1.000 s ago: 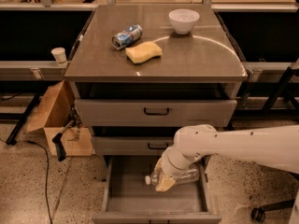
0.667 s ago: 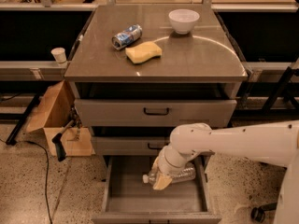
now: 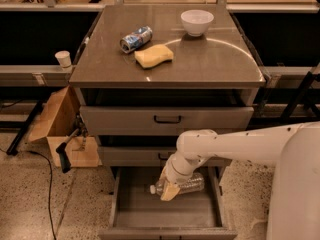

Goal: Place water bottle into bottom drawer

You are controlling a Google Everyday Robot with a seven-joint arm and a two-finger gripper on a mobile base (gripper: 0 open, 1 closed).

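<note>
The bottom drawer (image 3: 135,214) is pulled open at the foot of the grey cabinet, its plain grey box showing. The water bottle (image 3: 187,184), clear with a white cap pointing left, lies on its side within the drawer's back part, under my arm. My gripper (image 3: 169,190) reaches down from the white arm on the right and sits at the bottle's neck end, its tan fingers (image 3: 170,192) around the bottle. Whether the bottle rests on the drawer floor I cannot tell.
On the cabinet top (image 3: 200,64) lie a crushed blue-silver can (image 3: 136,38), a yellow sponge (image 3: 154,56) and a white bowl (image 3: 197,22). Two shallower drawers with black handles (image 3: 167,119) sit above, partly open. A cardboard box (image 3: 65,134) and a black cable lie on the floor to the left.
My arm and gripper have moved slightly left and down over the open bottom drawer, carrying the bottle with them. Nothing on the cabinet top has moved.
</note>
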